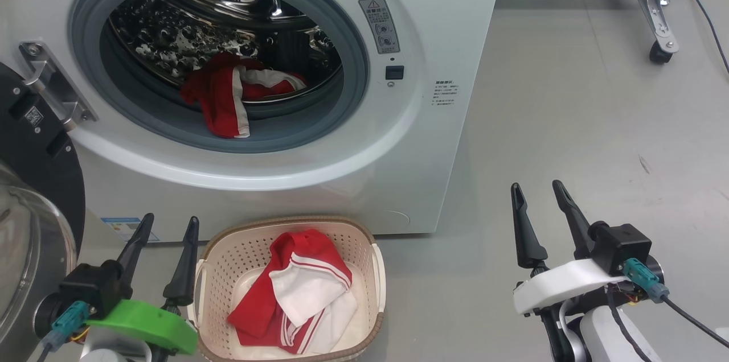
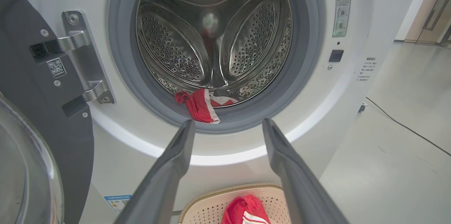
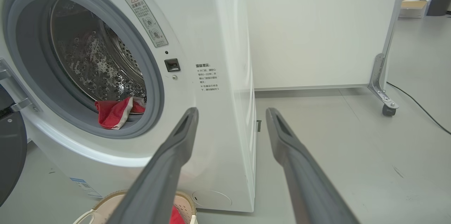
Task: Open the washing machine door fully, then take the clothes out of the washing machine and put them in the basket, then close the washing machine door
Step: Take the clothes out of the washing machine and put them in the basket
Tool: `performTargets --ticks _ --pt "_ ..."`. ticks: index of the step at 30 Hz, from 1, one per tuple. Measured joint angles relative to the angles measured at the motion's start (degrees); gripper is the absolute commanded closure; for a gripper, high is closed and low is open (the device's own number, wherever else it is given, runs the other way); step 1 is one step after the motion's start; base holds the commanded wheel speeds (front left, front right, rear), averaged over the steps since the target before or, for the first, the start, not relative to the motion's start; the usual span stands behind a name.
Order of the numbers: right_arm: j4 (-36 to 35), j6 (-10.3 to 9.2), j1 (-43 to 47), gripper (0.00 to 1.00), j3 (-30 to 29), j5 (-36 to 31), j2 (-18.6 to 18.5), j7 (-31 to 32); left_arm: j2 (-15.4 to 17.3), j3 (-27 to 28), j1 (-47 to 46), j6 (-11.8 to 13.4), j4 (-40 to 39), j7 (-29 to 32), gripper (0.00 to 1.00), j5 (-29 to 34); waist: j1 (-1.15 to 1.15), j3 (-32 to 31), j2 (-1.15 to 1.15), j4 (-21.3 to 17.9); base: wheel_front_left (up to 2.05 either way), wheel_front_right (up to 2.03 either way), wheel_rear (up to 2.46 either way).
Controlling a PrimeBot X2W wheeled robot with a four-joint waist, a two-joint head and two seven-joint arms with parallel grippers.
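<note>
One washing machine door (image 1: 40, 145): far left, swung wide open on its metal hinge (image 1: 54, 86). The black frame and glass bowl stand clear of the opening.
left gripper (image 1: 171, 218): low in front of the machine, between the door and the basket. Its two dark fingers are spread wide with nothing between them, and they touch nothing. In its wrist view they point at the lower lip of the opening.
washing machine (image 1: 450, 37): white box behind the left gripper, with its round opening uncovered and the steel drum (image 1: 171, 37) visible inside.
clothes in the drum (image 1: 219, 100): one red piece with a white stripe, lying at the bottom of the drum. One end hangs forward over the grey seal (image 1: 319, 134).
basket (image 1: 379, 271): on the floor just in front of the machine's foot, below the opening and just beside the left gripper.
clothes in the basket (image 1: 285, 293): a red and white garment with stripe trim, crumpled inside and lying below the rim.
right gripper (image 1: 536, 184): to the right of the machine, well apart from the basket, above bare floor (image 1: 569, 123). Its fingers are parted wide, empty and in contact with nothing. In its wrist view they point at the machine's front right corner.
wheeled frame (image 1: 660, 20): far right at the back, a metal leg on a black caster, with a dark cable (image 1: 706, 15) trailing past it.
</note>
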Motion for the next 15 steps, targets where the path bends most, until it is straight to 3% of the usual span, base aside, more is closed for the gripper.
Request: performTargets --ticks 15 --pt "-1.6 -0.07 -0.1 0.0 0.3 -0.5 0.0 0.0 0.5 1.5 0.1 0.0 -2.2 0.0 0.0 0.0 0.0 4.8 0.0 -1.1 0.0 0.0 0.0"
